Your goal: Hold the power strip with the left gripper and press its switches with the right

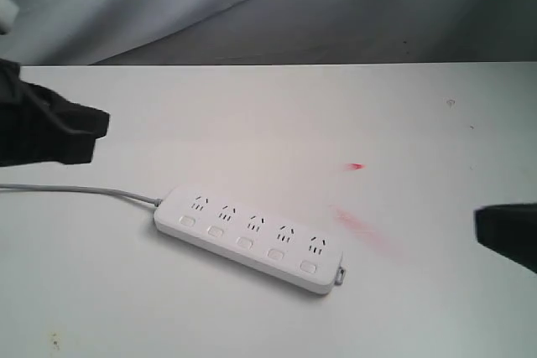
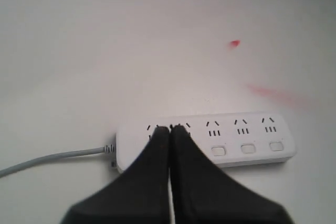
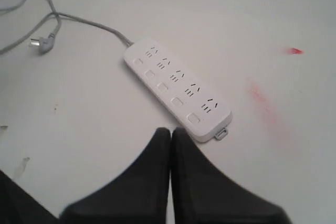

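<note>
The white power strip (image 1: 252, 236) lies flat and slantwise on the white table, its grey cord (image 1: 75, 189) running off to the left and its small end tab (image 1: 341, 275) at the near right. Five switches (image 1: 244, 242) line its near side. My left gripper (image 1: 102, 127) hovers up and left of the strip, apart from it. In the left wrist view the left gripper (image 2: 170, 128) is shut and empty, overlapping the strip's (image 2: 236, 135) cord end. My right gripper (image 1: 482, 228) sits at the right edge, well clear. Shut and empty, the right gripper (image 3: 170, 129) points near the strip's (image 3: 176, 85) tab end.
A red smear (image 1: 361, 228) and a small red spot (image 1: 357, 166) mark the table right of the strip. The cord's plug (image 3: 42, 43) lies loose on the table. Grey cloth (image 1: 252, 6) hangs behind the table's far edge.
</note>
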`<state>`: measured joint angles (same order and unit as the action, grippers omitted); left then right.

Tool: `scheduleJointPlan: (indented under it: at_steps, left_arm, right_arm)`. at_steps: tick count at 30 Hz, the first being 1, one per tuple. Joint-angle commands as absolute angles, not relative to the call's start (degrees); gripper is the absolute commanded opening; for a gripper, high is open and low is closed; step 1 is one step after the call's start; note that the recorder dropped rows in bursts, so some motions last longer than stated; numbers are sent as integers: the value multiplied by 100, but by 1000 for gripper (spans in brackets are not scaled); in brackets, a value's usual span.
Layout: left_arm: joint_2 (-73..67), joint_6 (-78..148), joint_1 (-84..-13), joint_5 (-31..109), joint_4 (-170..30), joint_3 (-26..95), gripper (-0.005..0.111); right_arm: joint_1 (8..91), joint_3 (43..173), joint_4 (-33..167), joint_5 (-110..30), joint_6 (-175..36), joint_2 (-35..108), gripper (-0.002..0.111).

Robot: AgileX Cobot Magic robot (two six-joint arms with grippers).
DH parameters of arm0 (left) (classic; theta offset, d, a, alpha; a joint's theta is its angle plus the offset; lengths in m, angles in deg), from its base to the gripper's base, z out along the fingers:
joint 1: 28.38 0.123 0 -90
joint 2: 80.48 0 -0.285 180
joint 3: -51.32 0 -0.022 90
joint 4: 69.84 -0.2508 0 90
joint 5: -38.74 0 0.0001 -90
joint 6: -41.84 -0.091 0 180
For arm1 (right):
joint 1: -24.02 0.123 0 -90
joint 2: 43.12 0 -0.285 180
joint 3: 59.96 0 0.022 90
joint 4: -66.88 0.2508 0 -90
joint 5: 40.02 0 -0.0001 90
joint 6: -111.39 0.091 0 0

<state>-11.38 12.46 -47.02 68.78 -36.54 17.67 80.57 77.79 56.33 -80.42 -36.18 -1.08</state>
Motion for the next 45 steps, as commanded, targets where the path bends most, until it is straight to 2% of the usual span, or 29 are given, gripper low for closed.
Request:
scheduleJointPlan:
  at_steps: [1,9,20,29,35,45]
  left_arm:
    - [-2352,1647,-4723,6722,-3607,1077,0]
    - [-4406,1961,-4723,6706,-3607,26,0]
    - [-6181,2405,-4723,5858,-3607,-1117,0]
    - [-6376,2381,-4723,4952,-3630,-1693,0]
    - [-6376,2358,-4723,4601,-3778,-1870,0]
    - [-6376,2346,-4723,3646,-3894,-2590,0]
  right_arm:
    - [8061,7277,5620,-8337,-3192,-1414,0]
    - [8061,6824,5363,-8588,-2916,-3442,0]
    - [8047,6715,4735,-8724,-2722,-3533,0]
    - [8047,5807,2755,-7467,-879,-3533,0]
    - [8047,4855,964,-6301,-781,-3533,0]
    - [8047,4282,104,-6395,19,-3533,0]
